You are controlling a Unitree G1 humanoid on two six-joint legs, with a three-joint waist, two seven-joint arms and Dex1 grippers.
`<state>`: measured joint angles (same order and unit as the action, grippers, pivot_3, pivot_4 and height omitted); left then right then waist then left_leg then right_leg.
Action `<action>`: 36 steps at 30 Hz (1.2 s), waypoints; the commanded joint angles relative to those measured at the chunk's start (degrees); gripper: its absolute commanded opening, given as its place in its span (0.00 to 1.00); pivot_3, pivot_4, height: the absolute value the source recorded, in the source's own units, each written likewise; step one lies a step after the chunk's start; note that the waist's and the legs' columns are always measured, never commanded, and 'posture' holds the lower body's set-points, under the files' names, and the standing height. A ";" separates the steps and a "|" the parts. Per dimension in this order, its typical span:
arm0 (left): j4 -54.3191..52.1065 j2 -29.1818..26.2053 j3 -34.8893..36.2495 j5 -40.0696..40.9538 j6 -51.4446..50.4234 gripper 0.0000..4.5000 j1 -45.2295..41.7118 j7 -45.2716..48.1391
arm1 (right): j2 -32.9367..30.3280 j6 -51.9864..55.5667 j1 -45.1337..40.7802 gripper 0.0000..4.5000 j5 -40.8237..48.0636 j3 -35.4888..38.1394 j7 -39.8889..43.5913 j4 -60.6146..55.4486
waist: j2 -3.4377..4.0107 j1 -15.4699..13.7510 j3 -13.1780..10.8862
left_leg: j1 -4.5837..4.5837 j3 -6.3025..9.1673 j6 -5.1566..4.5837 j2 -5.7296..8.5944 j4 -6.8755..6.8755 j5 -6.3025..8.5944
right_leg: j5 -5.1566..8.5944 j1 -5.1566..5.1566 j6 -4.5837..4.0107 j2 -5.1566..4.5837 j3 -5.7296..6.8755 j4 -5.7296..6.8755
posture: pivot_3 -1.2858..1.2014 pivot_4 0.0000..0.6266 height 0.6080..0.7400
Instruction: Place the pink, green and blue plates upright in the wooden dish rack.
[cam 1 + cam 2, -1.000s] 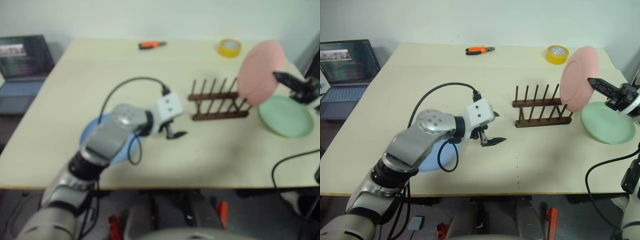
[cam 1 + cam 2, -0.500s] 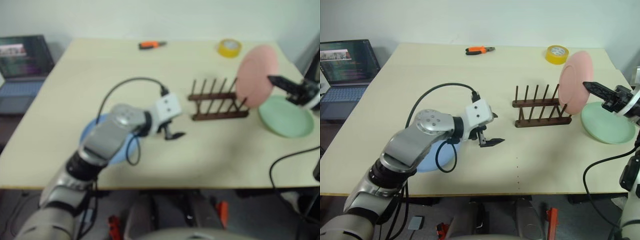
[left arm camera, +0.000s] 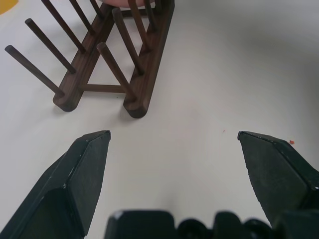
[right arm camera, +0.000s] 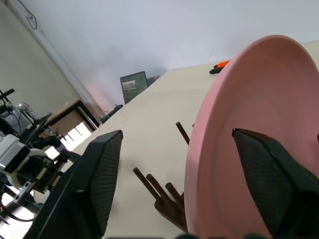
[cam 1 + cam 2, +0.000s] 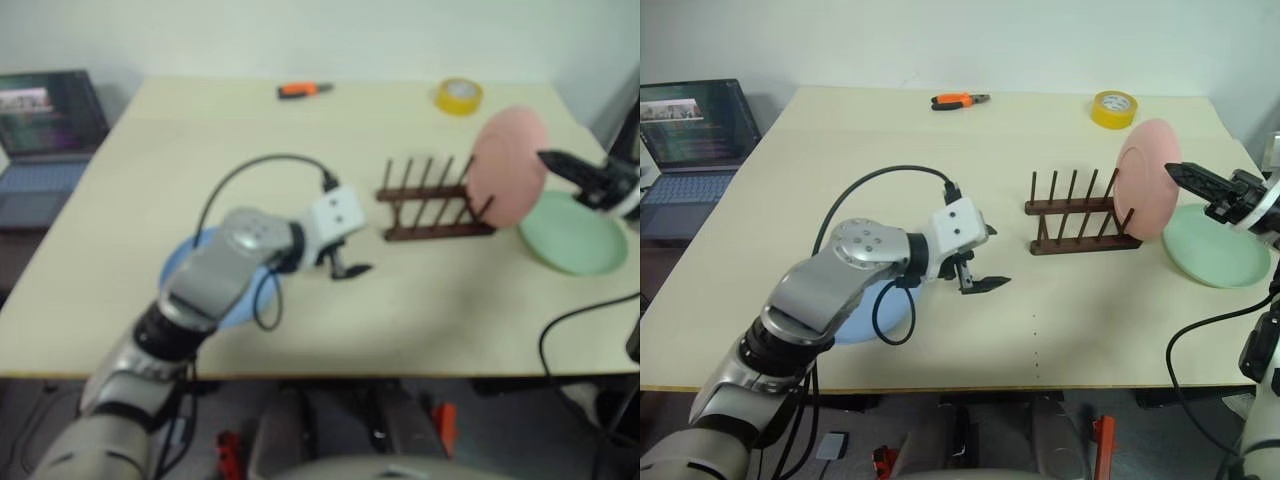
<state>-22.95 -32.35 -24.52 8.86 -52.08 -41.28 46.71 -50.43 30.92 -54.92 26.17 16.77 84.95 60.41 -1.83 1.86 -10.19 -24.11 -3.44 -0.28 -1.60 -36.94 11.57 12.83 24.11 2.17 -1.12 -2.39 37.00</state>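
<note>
The pink plate (image 5: 1148, 178) stands upright at the right end of the wooden dish rack (image 5: 1085, 225), its lower edge down among the pegs. My right gripper (image 5: 1181, 176) is open at the plate's rim; in the right wrist view its fingers (image 4: 94, 184) are spread wide on either side of the pink plate (image 4: 259, 149). The green plate (image 5: 1215, 245) lies flat on the table just right of the rack. Partly hidden under my left forearm, the blue plate (image 5: 868, 318) lies flat. My left gripper (image 5: 985, 283) hangs open and empty, left of the rack (image 3: 124, 64).
A yellow tape roll (image 5: 1113, 108) and orange pliers (image 5: 960, 100) lie at the back of the table. An open laptop (image 5: 690, 125) sits off the table's left side. A black cable (image 5: 890, 180) loops over my left arm.
The pink plate has sunk lower into the right end of the rack, and my right gripper has gone from shut on its rim to open. The left arm has not moved.
</note>
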 commanded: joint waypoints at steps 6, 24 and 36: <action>1.18 0.30 1.48 -0.89 3.33 1.00 -2.82 -0.42 | -5.88 -6.61 2.09 0.81 -1.24 3.01 -4.75 -6.91 | 0.01 -0.11 -0.01 | 0.00 0.00 0.00 0.02 0.00 0.00 | 0.00 0.00 0.00 -0.02 0.00 -0.01 | 0.52 0.24 1.00; 5.42 3.72 -0.37 -1.44 11.34 1.00 -4.04 3.20 | -14.66 -3.32 25.61 0.81 -1.44 6.02 -9.99 -24.93 | 0.15 0.46 0.07 | 0.26 -0.08 0.00 0.05 -0.04 -0.01 | 0.01 -0.10 -0.06 0.05 -0.20 0.11 | 0.52 0.24 1.00; 7.07 8.91 -1.91 -0.44 10.73 1.00 -2.03 2.47 | -15.01 -13.32 28.27 0.81 -14.52 -5.76 -12.86 -21.04 | 0.13 -0.21 0.07 | 0.23 -0.13 -0.02 0.11 -0.14 -0.01 | 0.03 -0.23 -0.08 -0.08 -0.19 -0.07 | 0.52 0.24 1.00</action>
<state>-15.52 -24.08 -26.16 8.77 -41.80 -42.66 50.06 -64.22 19.80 -25.55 13.87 11.84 72.36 38.86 -1.69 1.65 -10.12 -23.88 -3.57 -0.30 -1.48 -37.06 11.55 12.86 23.88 2.09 -1.20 -2.58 36.94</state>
